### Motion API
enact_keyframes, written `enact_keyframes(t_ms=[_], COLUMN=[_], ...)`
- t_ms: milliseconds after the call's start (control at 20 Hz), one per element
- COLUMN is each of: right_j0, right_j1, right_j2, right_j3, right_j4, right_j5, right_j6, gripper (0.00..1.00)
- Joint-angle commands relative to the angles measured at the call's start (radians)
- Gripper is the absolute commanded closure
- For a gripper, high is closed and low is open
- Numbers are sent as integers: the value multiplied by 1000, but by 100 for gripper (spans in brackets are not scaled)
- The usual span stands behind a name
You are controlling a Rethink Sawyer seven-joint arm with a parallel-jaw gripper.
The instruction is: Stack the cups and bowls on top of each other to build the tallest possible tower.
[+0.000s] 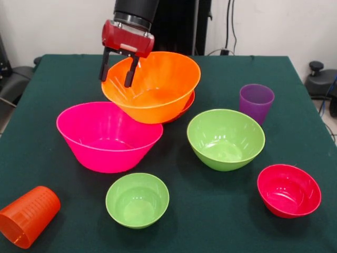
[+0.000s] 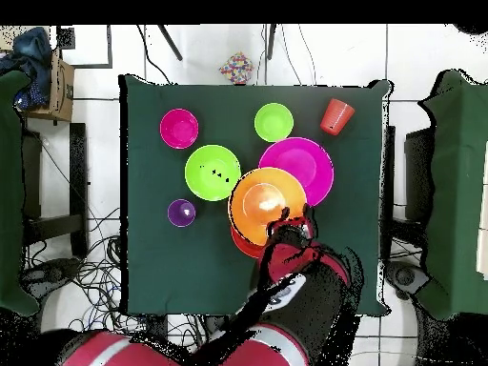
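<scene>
Gripper (image 1: 117, 76) is seen at the rim of the large orange bowl (image 1: 158, 89), one finger outside the wall and one inside, not pinching the rim. That bowl is tilted and is nested in a shallow red-orange bowl (image 1: 185, 108), of which only an edge shows beneath it.

Just in front of the gripper and below it, the pink bowl (image 1: 108, 137) is set upright, its rim touching or nearly touching the orange bowl. Farther out in front, a small green bowl (image 1: 137, 200) is found, and beyond it to one side an orange cup (image 1: 27, 216) is lying on its side at the table (image 1: 295, 132) corner. On the other side of the orange bowl a medium green bowl (image 1: 225, 138), a purple cup (image 1: 256, 101) and a small crimson bowl (image 1: 288, 190) are placed, all apart from each other.

All bowls are glossy and open upward.

From overhead, the arm (image 2: 286, 315) is shown reaching over the table edge; the gripper (image 2: 289, 232) is in view there, and the orange bowl (image 2: 262, 200) is seen overlapping the pink one (image 2: 305, 162).
</scene>
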Motion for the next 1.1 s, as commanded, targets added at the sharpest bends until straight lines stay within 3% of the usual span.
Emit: enact_keyframes(t_ms=[50, 350, 750, 950, 1100], right_j0=[59, 109, 129, 90, 14], right_j1=[160, 166, 80, -46, -205], right_j2=[-7, -26, 19, 106, 252], right_j3=[-87, -69, -29, 20, 98], right_j4=[123, 144, 71, -50, -170], right_j5=[-76, -62, 18, 98, 227], right_j6=[-29, -1, 55, 88, 103], gripper=[0, 0, 0, 0, 0])
